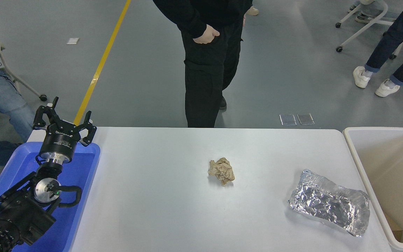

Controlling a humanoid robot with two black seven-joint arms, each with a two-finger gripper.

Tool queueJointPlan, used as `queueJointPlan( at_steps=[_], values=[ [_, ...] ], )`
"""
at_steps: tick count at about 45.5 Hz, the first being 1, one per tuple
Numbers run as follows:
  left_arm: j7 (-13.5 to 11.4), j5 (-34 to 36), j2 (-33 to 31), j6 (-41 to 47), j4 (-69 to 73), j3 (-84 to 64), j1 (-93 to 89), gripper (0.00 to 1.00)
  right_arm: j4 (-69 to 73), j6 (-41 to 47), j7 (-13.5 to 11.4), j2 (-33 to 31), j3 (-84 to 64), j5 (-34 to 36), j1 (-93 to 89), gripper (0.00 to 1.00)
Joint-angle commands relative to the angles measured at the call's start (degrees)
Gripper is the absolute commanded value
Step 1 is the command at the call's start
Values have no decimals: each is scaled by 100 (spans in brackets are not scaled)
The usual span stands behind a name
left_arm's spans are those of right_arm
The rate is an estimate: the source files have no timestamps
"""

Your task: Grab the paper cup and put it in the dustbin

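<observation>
The paper cup is out of view. The dustbin point(353, 134), a large cream-white rectangular bin with a beige inside, stands at the table's right end, cut off by the picture's edge. My left gripper point(64, 118) is parked at the lower left above a blue tray, its fingers spread open with nothing between them. The right arm does not show in the head view.
A blue plastic tray point(86, 164) lies under the left arm. A crumpled brown paper ball point(221, 170) sits mid-table. A crumpled silver foil bag point(329, 202) lies near the bin. A person in black point(208, 66) stands at the far edge; others are at the left and upper right.
</observation>
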Motion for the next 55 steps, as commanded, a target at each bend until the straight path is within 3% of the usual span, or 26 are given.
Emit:
queueJointPlan(
  at_steps=[1,8,23,27,38,55],
  values=[
    [0,0,0,9,-2,9,0,98,1567,45,-1,-648,-88,35,912,100],
    [9,0,0,0,-2,9,0,98,2692,142,-1,-982,-650,35,1738,100],
    [9,0,0,0,6,9,0,98,4705,564,-1,-851,-2540,88,4216,100],
    [9,0,0,0,-2,9,0,98,5154,1231,-1,-658,-2822,97,4929,100],
    [0,0,0,0,-2,0,0,98,5216,4396,17,309,-2954,562,6502,100],
    [0,0,0,0,7,0,9,98,5445,4396,43,1619,-2726,835,7488,100]
  ],
)
